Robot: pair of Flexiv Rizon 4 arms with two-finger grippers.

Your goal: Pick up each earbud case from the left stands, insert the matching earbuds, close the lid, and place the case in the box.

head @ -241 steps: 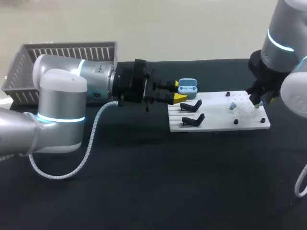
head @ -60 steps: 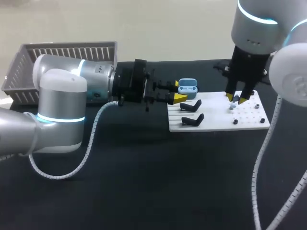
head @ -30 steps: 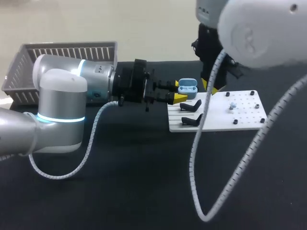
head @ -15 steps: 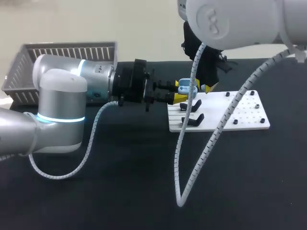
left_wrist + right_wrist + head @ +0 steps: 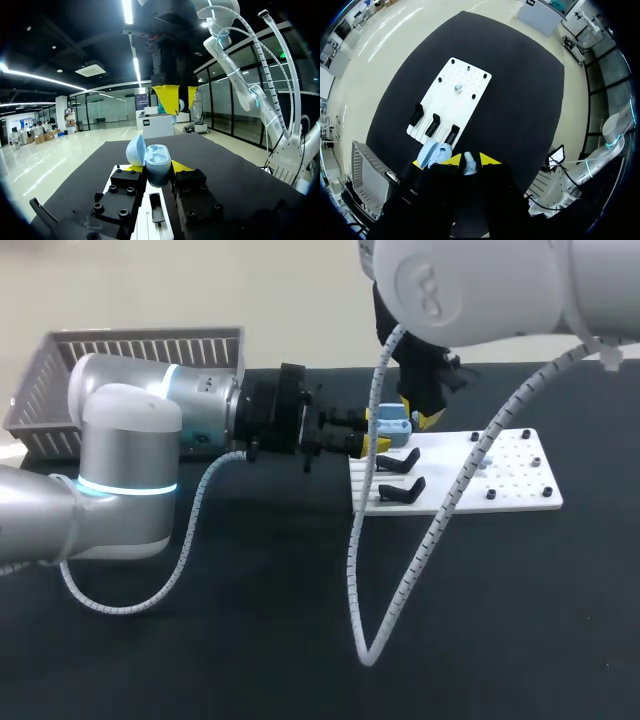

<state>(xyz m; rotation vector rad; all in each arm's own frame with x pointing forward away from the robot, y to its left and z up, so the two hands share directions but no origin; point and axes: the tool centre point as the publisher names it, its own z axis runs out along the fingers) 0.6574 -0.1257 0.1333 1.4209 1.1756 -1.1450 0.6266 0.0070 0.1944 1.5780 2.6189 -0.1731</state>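
Observation:
A light blue earbud case (image 5: 392, 423) with its lid up is held level over the left end of the white board (image 5: 500, 495), my left gripper (image 5: 385, 436) shut on its base. In the left wrist view the open case (image 5: 158, 162) sits between the yellow tips, and my right gripper (image 5: 180, 97) hangs above and beyond it. My right gripper (image 5: 470, 163) is shut on a light blue earbud (image 5: 469, 158), with the open case (image 5: 432, 152) just beside and below it. Another earbud (image 5: 458, 87) rests on the white board (image 5: 470, 105).
Black stands (image 5: 402, 475) rise from the board's left end; small black pegs dot its right end. A grey slatted basket (image 5: 130, 348) stands at the back left. My right arm's white cable (image 5: 400, 570) loops down over the board and the black table.
My right gripper has swung left from above the board to just beside and above the open case. The left arm and the case have stayed still.

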